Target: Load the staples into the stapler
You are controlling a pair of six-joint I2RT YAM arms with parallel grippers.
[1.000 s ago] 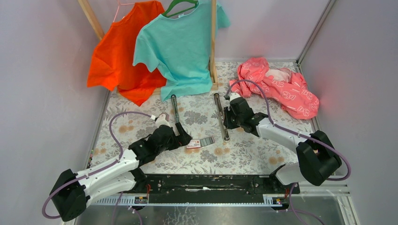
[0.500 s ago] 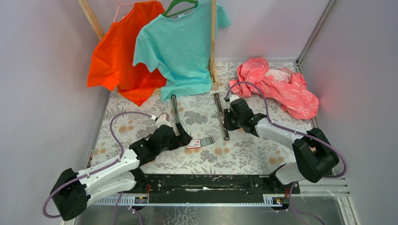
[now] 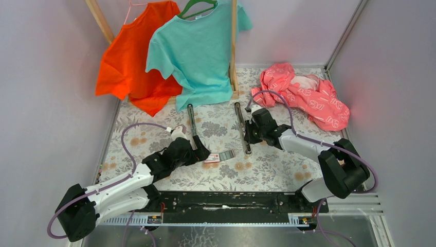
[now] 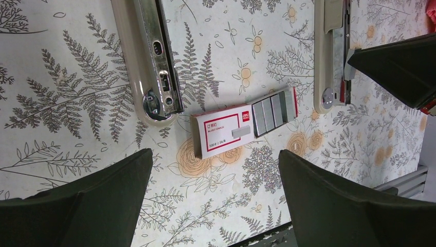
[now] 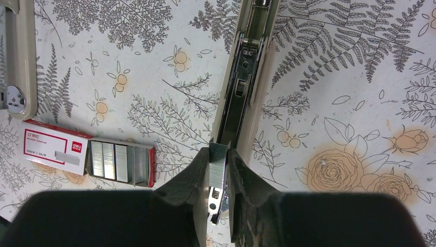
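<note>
From above, the box of staples (image 3: 219,156) lies on the table (image 3: 277,170) between two open staplers. The left gripper (image 3: 203,153) is just beside it.

Left wrist: fingers (image 4: 77,206) spread wide over the box.

Right wrist: the right gripper (image 5: 218,154) pinches a staple strip (image 5: 218,163) at the rail's near end.

Light is bright, even and diffuse; shadows on the flowered surface (image 3: 267,170) are faint and soft. A pink-red glow tints the right wall (image 3: 383,87) in the overhead view. Wrist views are sharp, with small glints on the metal of the staplers (image 4: 154,62), while the near fingers (image 4: 77,206) show as featureless black.
</note>
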